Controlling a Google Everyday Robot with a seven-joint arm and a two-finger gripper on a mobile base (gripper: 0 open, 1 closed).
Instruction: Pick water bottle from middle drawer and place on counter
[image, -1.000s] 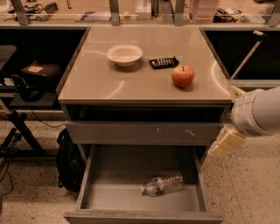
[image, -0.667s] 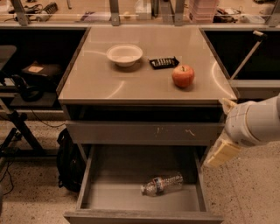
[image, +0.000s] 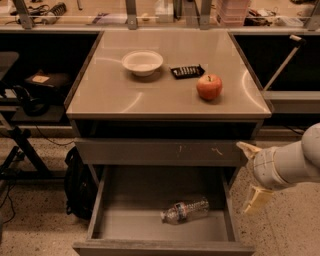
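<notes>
The water bottle (image: 185, 210) lies on its side on the floor of the open middle drawer (image: 135, 225), right of centre, cap end pointing left. The counter (image: 165, 95) is the glossy beige top of the grey cabinet above it. My gripper (image: 252, 175) comes in from the right edge on a pale arm. It hangs just outside the drawer's right wall, at about the height of the drawer above. Its two pale fingers (image: 257, 199) stand spread apart, one above the other, and hold nothing. The gripper is above and to the right of the bottle, not touching it.
On the counter stand a white bowl (image: 142, 62), a black flat object (image: 187, 71) and a red apple (image: 209, 86). A shut drawer front with pale scratches (image: 160, 151) is above the open drawer. A black bag (image: 77, 182) sits on the floor at the left. A cluttered bench (image: 100, 17) runs behind.
My arm and gripper have moved down, closer to the open drawer's right side. The bottle and the things on the counter have not moved.
</notes>
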